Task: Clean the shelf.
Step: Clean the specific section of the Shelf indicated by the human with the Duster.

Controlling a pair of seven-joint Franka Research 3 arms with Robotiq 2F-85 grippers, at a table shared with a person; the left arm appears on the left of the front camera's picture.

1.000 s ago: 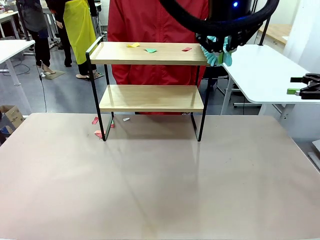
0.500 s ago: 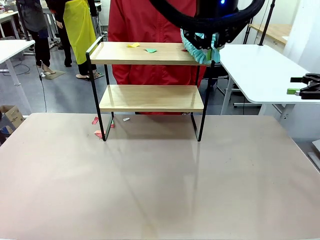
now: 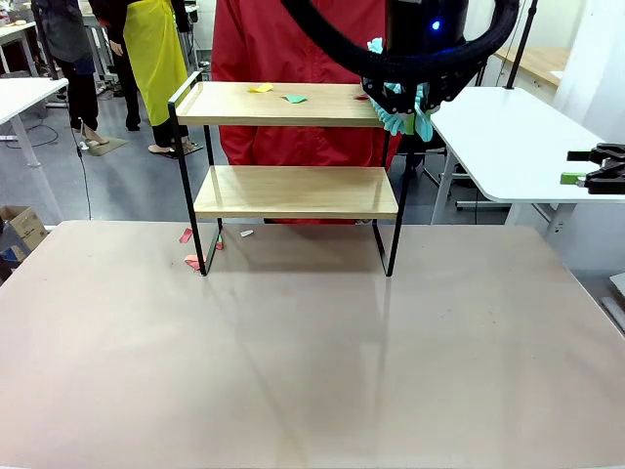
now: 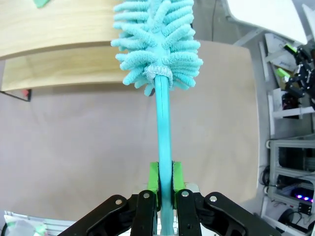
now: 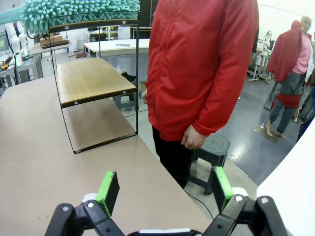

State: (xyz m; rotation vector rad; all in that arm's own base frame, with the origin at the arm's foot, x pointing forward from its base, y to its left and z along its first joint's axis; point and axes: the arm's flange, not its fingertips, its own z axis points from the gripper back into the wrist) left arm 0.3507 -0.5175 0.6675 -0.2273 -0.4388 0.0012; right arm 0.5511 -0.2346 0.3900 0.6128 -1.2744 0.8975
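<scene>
Left gripper (image 4: 165,181) clamps our teal duster (image 4: 157,44); right gripper (image 5: 165,189) gapes. Pale-wood, black-framed shelf (image 3: 293,191) stands at twelve o'clock on beige table (image 3: 312,362).

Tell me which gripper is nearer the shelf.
Left. The left gripper, shut on the teal duster, hangs just over the right end of the shelf, duster head at the top tier. The right gripper sits open, well off to the shelf's right.

A beige table (image 3: 312,371) carries the shelf (image 3: 293,191), which stands toward its far edge. On the shelf's top board lie a yellow scrap (image 3: 261,88) and, just beside it, a green scrap (image 3: 294,98). On the table, around the shelf's left legs, lie several pink scraps (image 3: 187,235) and a small white scrap (image 3: 246,233)
</scene>
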